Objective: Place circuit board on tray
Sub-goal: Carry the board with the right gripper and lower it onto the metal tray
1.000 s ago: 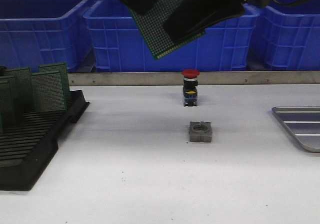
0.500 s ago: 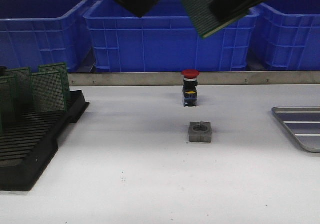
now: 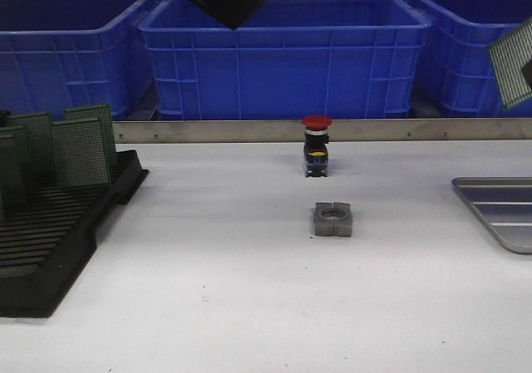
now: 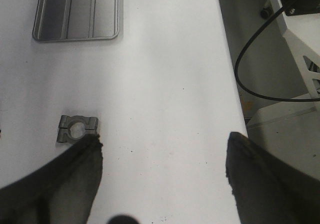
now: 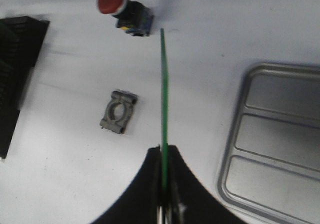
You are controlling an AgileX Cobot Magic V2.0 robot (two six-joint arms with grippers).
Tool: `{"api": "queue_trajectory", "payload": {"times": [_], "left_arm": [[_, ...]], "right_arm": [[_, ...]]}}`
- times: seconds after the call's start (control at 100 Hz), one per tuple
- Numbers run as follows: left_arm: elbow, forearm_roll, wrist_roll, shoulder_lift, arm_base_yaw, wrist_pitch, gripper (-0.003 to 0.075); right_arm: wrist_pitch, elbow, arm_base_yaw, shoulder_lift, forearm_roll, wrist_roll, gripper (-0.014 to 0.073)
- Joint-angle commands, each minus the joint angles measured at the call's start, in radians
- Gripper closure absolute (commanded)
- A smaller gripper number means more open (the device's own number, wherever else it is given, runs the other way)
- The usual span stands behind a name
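Right wrist view shows the thin green circuit board (image 5: 163, 99) edge-on, pinched tight between the two black fingers of the right gripper (image 5: 164, 156). It's up in the air, not touching the table. The shallow silver-grey metal tray w/ pale ribs (image 5: 272, 149) is just beside it, on the right side of the table, and nothing lies in the part we can see.

So the pick-up is done. What's left: carry the board over the tray, bring it down, let go.

Front view has the board (image 3: 517, 61) high at the far right, above the tray (image 3: 499, 211).

Left gripper (image 4: 162, 156) is wide apart, holds nothing, and hangs over the white table near the small grey metal clamp block (image 4: 77, 128).
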Motion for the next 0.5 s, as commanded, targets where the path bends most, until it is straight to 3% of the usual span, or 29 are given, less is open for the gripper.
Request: {"api": "queue_trajectory", "payload": {"times": [0.0,0.49], "left_arm": [[-0.027,-0.066,-0.009,-0.046,-0.008,0.037,0.0229],[-0.027,-0.066,-0.009,-0.046,-0.008,0.037,0.0229]], "right_arm": [[0.002,-0.030,-0.033,0.027,0.041,0.032,0.0660],[-0.043,-0.030,-0.045,0.266,0.042,0.052,0.0658]]}}
